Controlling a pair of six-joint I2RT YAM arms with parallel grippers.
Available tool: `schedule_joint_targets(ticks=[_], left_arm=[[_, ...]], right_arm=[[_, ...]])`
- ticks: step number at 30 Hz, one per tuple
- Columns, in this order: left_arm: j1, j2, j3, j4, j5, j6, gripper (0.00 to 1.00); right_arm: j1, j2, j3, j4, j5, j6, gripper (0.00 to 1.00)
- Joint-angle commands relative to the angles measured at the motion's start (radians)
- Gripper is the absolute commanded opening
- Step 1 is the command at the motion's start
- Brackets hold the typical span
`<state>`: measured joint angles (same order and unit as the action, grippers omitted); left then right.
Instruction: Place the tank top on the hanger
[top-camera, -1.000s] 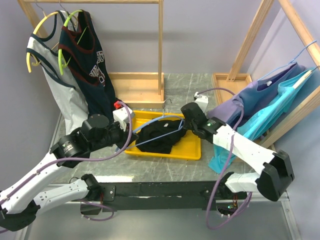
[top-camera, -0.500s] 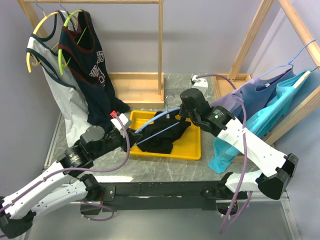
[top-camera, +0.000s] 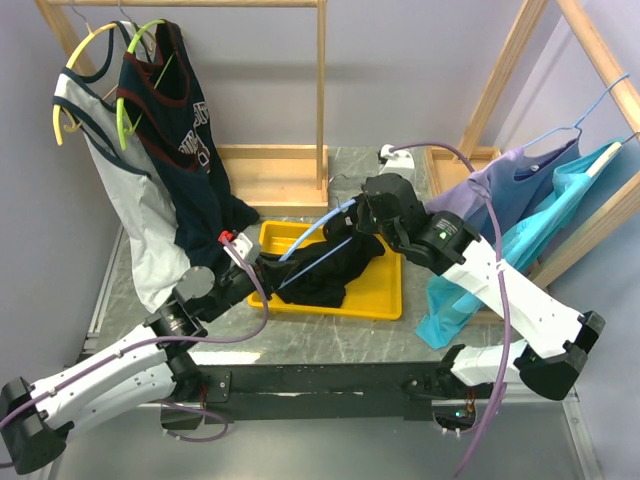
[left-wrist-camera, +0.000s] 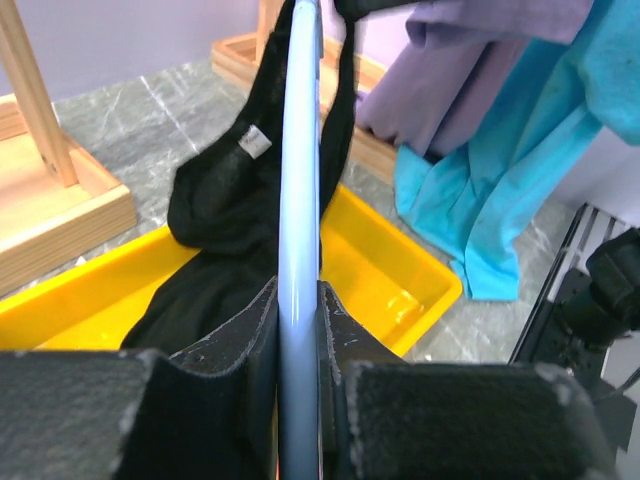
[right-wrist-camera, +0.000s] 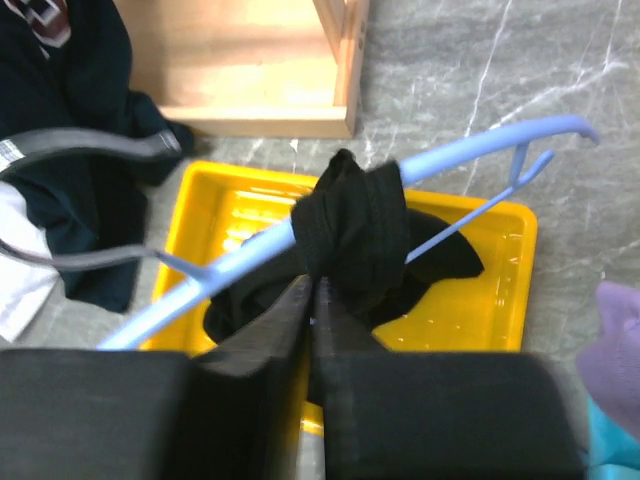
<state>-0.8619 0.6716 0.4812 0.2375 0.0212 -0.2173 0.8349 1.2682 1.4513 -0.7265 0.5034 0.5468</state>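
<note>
Black fabric of the tank top (right-wrist-camera: 352, 235) hangs bunched over one arm of the hanger (left-wrist-camera: 298, 200), trailing into the yellow tray (top-camera: 385, 300). We clamp our left hand (left-wrist-camera: 298, 330) on the blue bar to steady it. Our right hand (right-wrist-camera: 312, 300), angled down over the tray, pinches the cloth to draw it along.
</note>
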Motion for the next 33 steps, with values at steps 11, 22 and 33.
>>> schedule_joint_targets(ticks=[11,22,33], left_arm=[[-0.003,0.034,-0.062,0.304,-0.012,-0.109,0.01],[-0.003,0.042,-0.050,0.267,0.055,-0.125,0.01],[-0.002,0.025,-0.039,0.244,0.066,-0.126,0.01]], right_arm=[[0.110,-0.228,-0.178,0.255,-0.100,-0.248,0.61],[0.127,-0.041,-0.086,0.352,-0.002,-0.393,0.66],[0.121,0.030,-0.098,0.395,0.096,-0.397,0.55]])
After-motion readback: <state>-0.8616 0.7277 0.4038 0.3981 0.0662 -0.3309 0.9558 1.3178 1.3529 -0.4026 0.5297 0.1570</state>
